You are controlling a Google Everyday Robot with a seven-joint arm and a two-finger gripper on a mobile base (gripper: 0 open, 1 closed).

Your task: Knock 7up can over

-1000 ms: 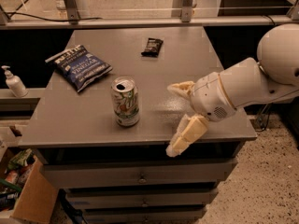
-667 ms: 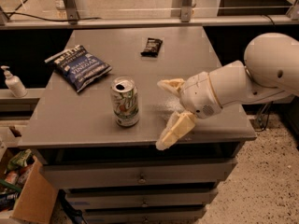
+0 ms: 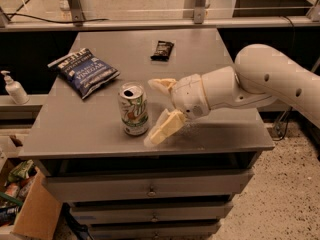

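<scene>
Tool (image 3: 151, 112) hangs low over the front part of the worktop (image 3: 70, 134), just to the right of the 7up can (image 3: 133, 109). Its two cream fingers are spread wide apart and clamp nothing. One finger (image 3: 161, 84) points left level with the can's top. The other finger (image 3: 166, 128) slants down toward the can's base, with its tip almost at the worktop's surface. Whether that lower tip touches the can cannot be told.

One 7up can stands upright near the front edge, a little left of the middle, its opened top showing a dark hole. One blue chip bag (image 3: 84, 71) lies flat behind it and to the left, well apart from it. One small dark packet (image 3: 162, 50) lies near the back of the worktop. One pump bottle (image 3: 14, 88) stands on a lower ledge off the left side. One cardboard box (image 3: 27, 211) sits on the floor at the lower left.

One white arm (image 3: 270, 81) comes in from the right edge, bends at a rounded joint and runs leftward and slightly down to the wrist. It ends with the tool pointed at the can's right side.
</scene>
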